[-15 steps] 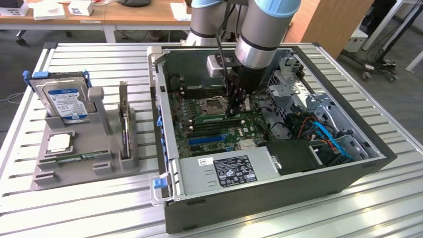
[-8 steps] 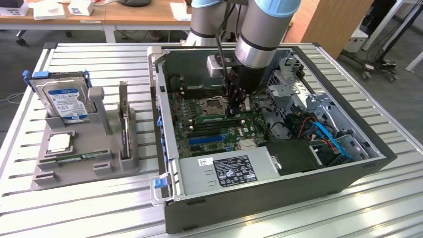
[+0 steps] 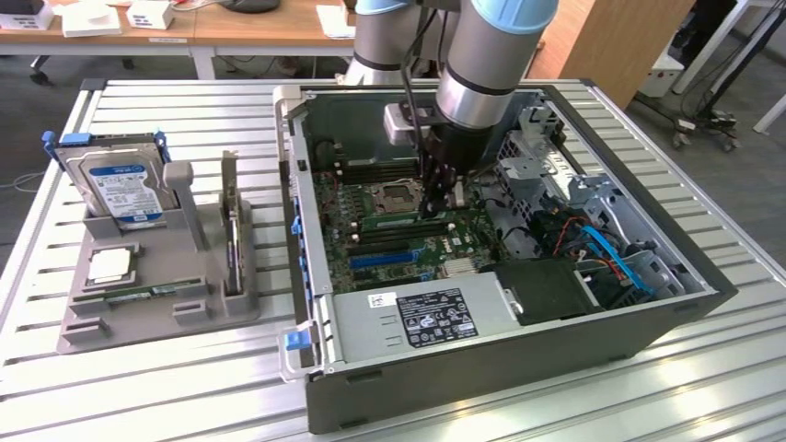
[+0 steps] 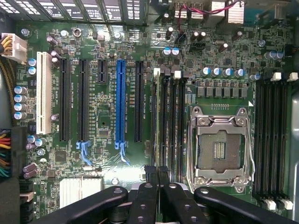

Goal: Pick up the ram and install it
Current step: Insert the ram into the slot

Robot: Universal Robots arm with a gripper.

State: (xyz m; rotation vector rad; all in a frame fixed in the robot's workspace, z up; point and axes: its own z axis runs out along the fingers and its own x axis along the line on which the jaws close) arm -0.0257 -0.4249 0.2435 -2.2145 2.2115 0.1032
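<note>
Exterior view, claw: The claw (image 3: 433, 210) hangs straight down from the arm (image 3: 485, 83) into the open case (image 3: 491, 387), its tips at the board and drawn narrow.
Exterior view, ram: The ram (image 3: 396, 222) is a green strip standing on edge among the memory slots, running from the claw toward the exterior view's left.
Exterior view, risk: If the stick sits slightly askew to its slot, I'd expect a downward push to bend it or scrape the contacts.
Exterior view, around: A holder (image 3: 147, 318) sits on the table (image 3: 184, 387), well apart from the case. It carries a drive (image 3: 123, 189), an upright card (image 3: 230, 230) and another small green strip lying flat. Inside the case, the blue cables (image 3: 614, 258) and the power supply (image 3: 424, 318) stay away from the slots.
Wrist view, claw: The claw (image 4: 157, 171) is pinched on the ram's top edge.
Wrist view, ram: The ram (image 4: 159, 121) is seen edge-on, lined up with the slot of its bank farthest from the socket (image 4: 218, 149). I cannot tell whether it is fully seated.
Wrist view, risk: The white latch (image 4: 156, 72) at the far end could block that end and leave the stick tilted.
Wrist view, in the way: The neighbouring slots look empty, and the black card slot (image 4: 138, 100) runs just beside, so there is little room sideways.
</note>
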